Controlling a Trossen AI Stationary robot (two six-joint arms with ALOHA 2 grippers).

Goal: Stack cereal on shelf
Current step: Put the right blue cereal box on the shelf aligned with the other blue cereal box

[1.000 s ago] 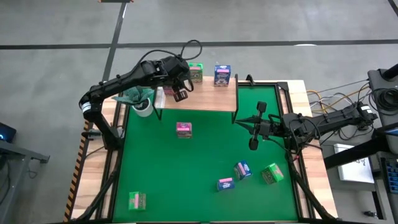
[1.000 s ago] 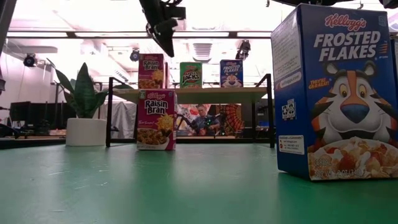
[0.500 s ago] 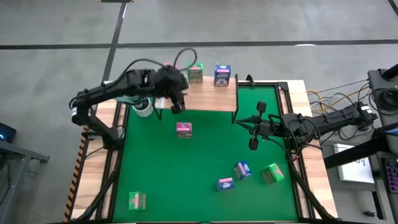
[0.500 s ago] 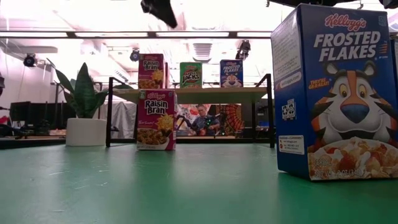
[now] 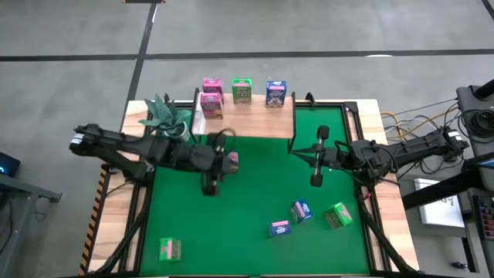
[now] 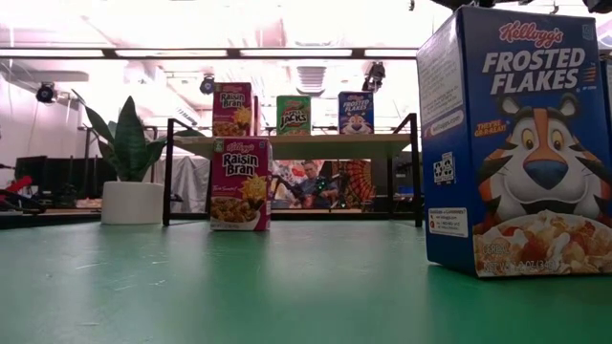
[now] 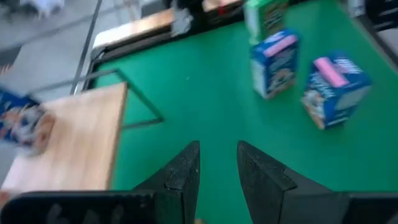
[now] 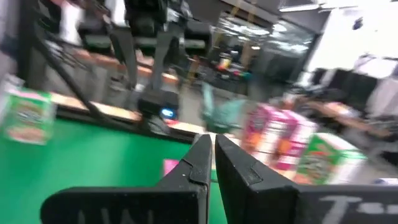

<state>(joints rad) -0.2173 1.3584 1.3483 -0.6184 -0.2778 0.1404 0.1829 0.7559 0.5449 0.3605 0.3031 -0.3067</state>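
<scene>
On the green mat [image 5: 255, 255], the left gripper [image 5: 209, 185] is hovering with jaws slightly parted, holding nothing. The pink cereal box [image 5: 229, 160] is sitting just off it at about 2 o'clock, upright; the left arm is much nearer than the right. The right gripper [image 5: 316, 178] is waiting closed, well apart at 3 o'clock. Versus a second earlier: the left arm is swinging away from the shelf [image 5: 255, 123], which is now carrying two pink boxes, one green and one blue.

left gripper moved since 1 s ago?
Yes. In the high view the left gripper has swung off the shelf and out over the green mat, now by the pink box there. It holds nothing.
</scene>
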